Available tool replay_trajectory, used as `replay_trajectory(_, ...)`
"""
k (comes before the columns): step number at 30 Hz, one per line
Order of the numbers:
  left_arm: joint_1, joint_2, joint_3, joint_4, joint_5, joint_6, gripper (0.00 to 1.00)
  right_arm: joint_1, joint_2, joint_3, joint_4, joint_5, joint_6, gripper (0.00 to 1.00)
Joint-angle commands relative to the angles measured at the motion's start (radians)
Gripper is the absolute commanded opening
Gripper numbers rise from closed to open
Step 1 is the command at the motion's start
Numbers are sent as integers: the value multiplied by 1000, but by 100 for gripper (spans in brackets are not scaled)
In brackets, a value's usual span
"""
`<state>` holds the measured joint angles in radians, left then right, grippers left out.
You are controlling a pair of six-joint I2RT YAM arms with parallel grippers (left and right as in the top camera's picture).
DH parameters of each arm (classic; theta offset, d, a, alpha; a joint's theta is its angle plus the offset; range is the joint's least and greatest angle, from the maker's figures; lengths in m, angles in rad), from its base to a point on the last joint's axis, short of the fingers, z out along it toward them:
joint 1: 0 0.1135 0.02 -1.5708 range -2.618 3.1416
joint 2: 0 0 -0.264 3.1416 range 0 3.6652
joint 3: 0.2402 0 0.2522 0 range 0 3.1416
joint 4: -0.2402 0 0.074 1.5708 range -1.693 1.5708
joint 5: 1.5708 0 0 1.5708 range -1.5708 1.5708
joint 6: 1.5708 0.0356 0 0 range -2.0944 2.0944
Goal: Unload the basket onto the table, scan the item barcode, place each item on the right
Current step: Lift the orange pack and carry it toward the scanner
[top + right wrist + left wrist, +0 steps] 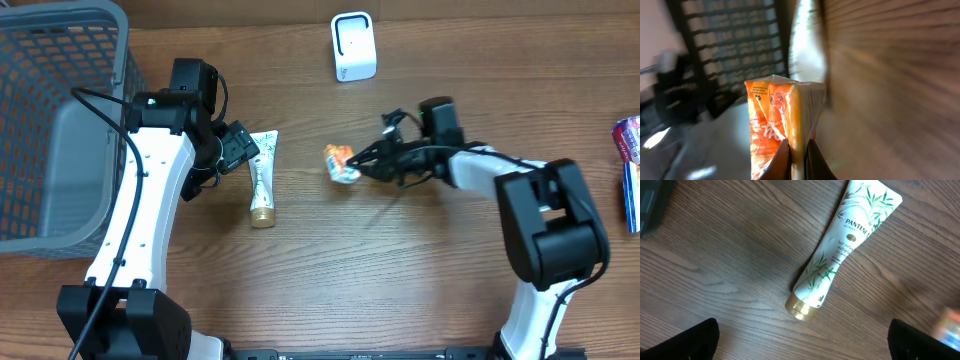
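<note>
Pinching pack [341,163] edge tight, right gripper [362,167] is hovering below scanner [353,47] | left gripper [242,150] is gaping, empty | risk: thin hold may be letting pack swivel.

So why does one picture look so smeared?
Right wrist view: the table and basket behind the orange packet streak with motion blur, the packet itself fairly clear. Left wrist view: the tube is sharp, only the right edge smudged. Overhead view: crisp except for the blurred right arm and packet, evenly lit.
</note>
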<state>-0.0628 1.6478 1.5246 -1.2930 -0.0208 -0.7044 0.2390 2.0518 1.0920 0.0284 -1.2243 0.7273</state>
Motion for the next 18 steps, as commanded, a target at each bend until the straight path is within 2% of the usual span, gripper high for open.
replay_trajectory(1,8,7,-13,1,-16,-6,100,-28,1,3,32,-275,-24,4)
replay_trajectory(3,8,7,-13,1,-16,-6,100,-42,1,3,62,-336,-23,4)
replay_trajectory(8,8,7,-13,6,-12,-7,100,-64,1,3,103,-345,10,4)
replay_trajectory(11,8,7,-13,21,-13,-7,100,-90,1,3,197,-345,112,4)
replay_trajectory(18,8,7,-13,20,-13,-7,100,-158,1,3,566,-345,463,4)
